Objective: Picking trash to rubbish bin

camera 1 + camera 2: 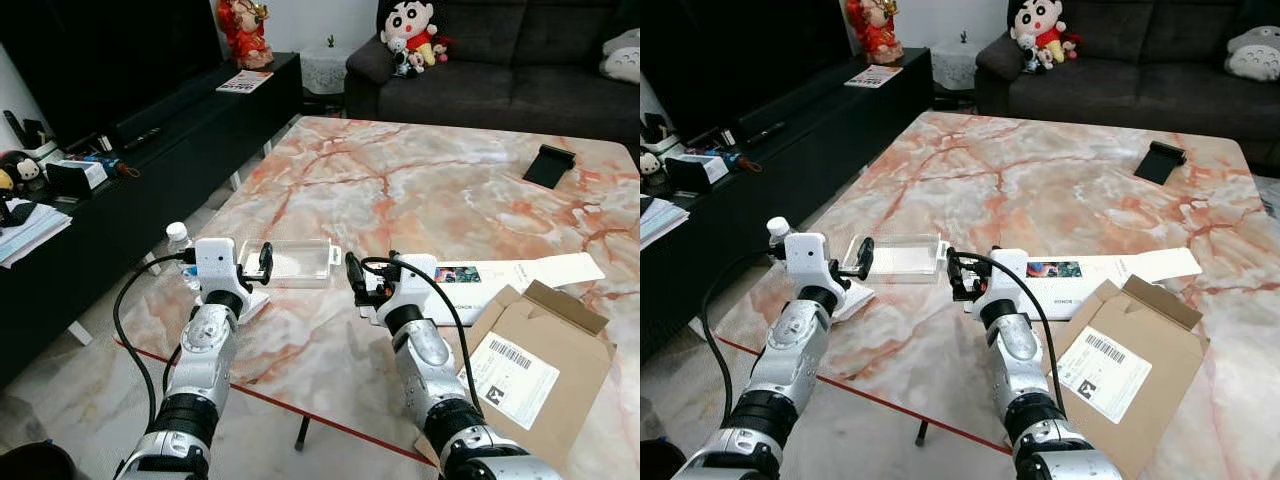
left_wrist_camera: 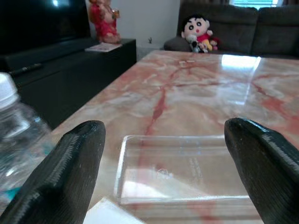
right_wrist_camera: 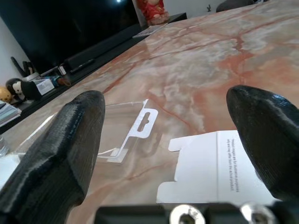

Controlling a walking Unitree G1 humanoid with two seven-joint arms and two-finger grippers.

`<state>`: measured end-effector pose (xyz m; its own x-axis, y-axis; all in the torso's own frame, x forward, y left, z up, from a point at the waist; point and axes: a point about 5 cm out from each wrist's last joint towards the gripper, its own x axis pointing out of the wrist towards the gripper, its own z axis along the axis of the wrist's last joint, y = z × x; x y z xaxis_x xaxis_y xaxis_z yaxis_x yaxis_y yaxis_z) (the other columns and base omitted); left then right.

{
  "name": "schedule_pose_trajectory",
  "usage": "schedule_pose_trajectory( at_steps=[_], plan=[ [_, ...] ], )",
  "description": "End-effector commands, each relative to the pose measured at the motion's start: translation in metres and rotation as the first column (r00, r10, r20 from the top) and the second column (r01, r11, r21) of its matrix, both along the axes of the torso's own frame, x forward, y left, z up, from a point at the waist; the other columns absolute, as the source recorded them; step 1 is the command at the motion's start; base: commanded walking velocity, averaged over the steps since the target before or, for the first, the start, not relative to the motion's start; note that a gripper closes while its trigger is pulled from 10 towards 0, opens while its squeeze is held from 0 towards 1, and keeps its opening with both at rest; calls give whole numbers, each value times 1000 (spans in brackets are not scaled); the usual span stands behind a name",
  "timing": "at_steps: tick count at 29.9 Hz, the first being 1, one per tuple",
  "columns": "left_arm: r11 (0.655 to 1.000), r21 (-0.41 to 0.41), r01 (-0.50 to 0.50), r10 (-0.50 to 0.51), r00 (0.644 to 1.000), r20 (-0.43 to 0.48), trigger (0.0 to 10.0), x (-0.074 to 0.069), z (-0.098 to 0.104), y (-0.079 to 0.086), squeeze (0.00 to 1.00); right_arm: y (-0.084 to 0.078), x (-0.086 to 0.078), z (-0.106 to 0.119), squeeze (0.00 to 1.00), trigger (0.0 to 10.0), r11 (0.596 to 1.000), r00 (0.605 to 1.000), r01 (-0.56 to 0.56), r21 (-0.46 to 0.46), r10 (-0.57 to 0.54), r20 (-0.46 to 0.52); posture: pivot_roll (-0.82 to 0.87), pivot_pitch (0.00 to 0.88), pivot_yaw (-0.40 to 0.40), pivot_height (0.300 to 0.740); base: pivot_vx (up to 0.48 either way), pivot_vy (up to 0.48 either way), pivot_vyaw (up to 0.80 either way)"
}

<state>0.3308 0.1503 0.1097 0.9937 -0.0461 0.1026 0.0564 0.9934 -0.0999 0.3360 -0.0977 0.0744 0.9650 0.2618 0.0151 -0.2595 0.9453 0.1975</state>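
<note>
Far left: black TV cabinet along the wall, small clutter on top, a booklet and a red figurine at its far end.

Marble desk takes the middle. At its near-left corner a clear water bottle with a white cap stands upright, just beside the left arm.

Left tool: fingers spread wide, holding nothing, hovering low over the desk's near edge and aimed at the clear plastic tray. Tray lies flat on the desk right in front of the fingertips; can't tell if there's contact. In the left wrist view the tray sits between the two black fingers, bottle off to one side. A white sheet lies under the left wrist.

Right tool: also spread wide, empty, low over the desk just right of the tray. Right wrist view shows the tray's hang tab and the edge of a flat white carton between its fingers.

That long white carton lies flat beside the right wrist. Near it, at the near-right corner, an opened brown cardboard box with a shipping label, overhanging the desk edge.

Far right side of the desk: a black phone stand. Behind it a dark sofa with a plush doll.
</note>
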Motion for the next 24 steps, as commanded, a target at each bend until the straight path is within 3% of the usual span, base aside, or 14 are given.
schedule_pose_trajectory(
  at_steps=[1, 3, 4, 5, 7, 9, 10, 11, 17, 24],
  plan=[
    [1000, 6, -21, 21, 1000, 13, 10000, -5, 4, 4, 0, 3, 0, 2, 0, 10000, 1000, 1000, -12, -2, 12, 13, 17, 0, 83, 740, 0, 0, 0],
    [999, -1, -44, 44, 999, 12, 10000, -10, 5, 10, 0, 3, 0, 2, 0, 10000, 1000, 1000, -14, -3, 14, 11, 28, 0, 78, 740, 0, 0, 0],
    [998, -11, -60, 60, 998, 6, 10000, -12, 5, 13, 459, 3, 0, 2, 0, 10000, 1000, 1000, -17, -3, 18, 9, 28, 0, 78, 740, 0, 0, 0],
    [997, -23, -71, 71, 997, 1, 10000, -14, 5, 15, 1000, 4, 0, 2, 0, 10000, 1000, 1000, -20, -4, 20, 8, 35, 0, 74, 740, 0, 0, 0],
    [994, -68, -83, 82, 997, -5, 10000, -18, 8, 19, 1000, 6, 0, 2, 0, 10000, 1000, 1000, -30, -4, 30, 6, 43, 0, 68, 740, 0, 0, 0],
    [995, -63, -77, 77, 997, -15, 10000, -23, 10, 19, 1000, 8, 1, 3, 0, 10000, 999, 999, -36, -3, 36, 5, 55, 0, 61, 740, 0, 0, 0],
    [995, -61, -78, 77, 997, -19, 10000, -24, 11, 20, 804, 9, 2, 3, 0, 10000, 999, 999, -38, -2, 38, 5, 57, 0, 59, 740, 0, 0, 0],
    [995, -60, -78, 77, 997, -21, 10000, -24, 11, 21, 0, 9, 2, 4, 0, 10000, 999, 999, -40, -2, 40, 5, 57, 0, 59, 740, 0, 0, 0],
    [993, -46, -105, 100, 990, -99, 10000, -30, 5, 44, 0, 10, 3, 5, 0, 10000, 999, 999, -45, 0, 45, 7, 67, 0, 57, 740, 0, 0, 0],
    [996, -5, -92, 89, 980, -180, 10000, -56, 0, 66, 0, 7, 2, 3, 0, 10000, 999, 999, -42, -2, 42, 2, 84, 0, 58, 740, 0, 0, 0]
  ],
)
